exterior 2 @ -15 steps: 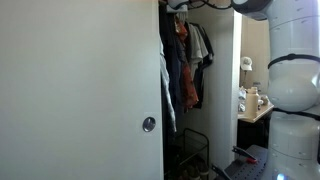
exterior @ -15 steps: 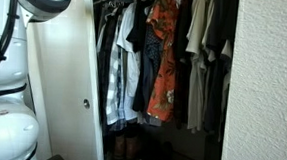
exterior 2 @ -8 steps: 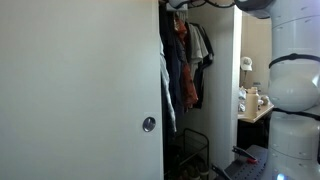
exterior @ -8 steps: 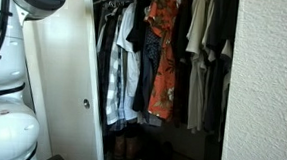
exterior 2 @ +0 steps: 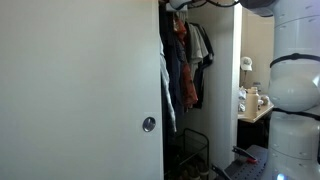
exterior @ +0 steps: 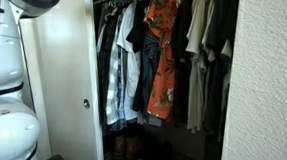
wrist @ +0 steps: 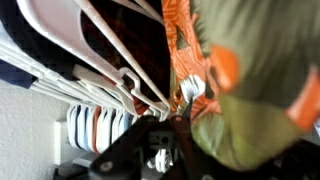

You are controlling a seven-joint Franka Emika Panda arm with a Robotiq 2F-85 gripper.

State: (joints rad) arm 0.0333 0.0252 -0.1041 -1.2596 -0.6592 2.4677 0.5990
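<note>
Gripper (wrist: pixel 172 122) up at the top of the closet, in among white hangers (wrist: pixel 112 52). Jaws together, tips right against the orange shirt (wrist: pixel 186 48). Can't tell whether any cloth or hanger is pinched between them; too dark and blurred in the wrist view. In one exterior view, only just in frame at the top edge, above the row of clothes. Orange shirt hanging roughly mid-row in an exterior view (exterior: pixel 165 63), with grey and blue shirts (exterior: pixel 124 79) on the door side and pale shirts (exterior: pixel 198 33) on the far side. White door (exterior: pixel 61 80) slid aside, round knob (exterior: pixel 84 103) low near its edge. Shoes (exterior: pixel 127 146) on the closet floor under the clothes. Wire rack (exterior 2: pixel 192 150) low inside the closet, below the hanging clothes.
</note>
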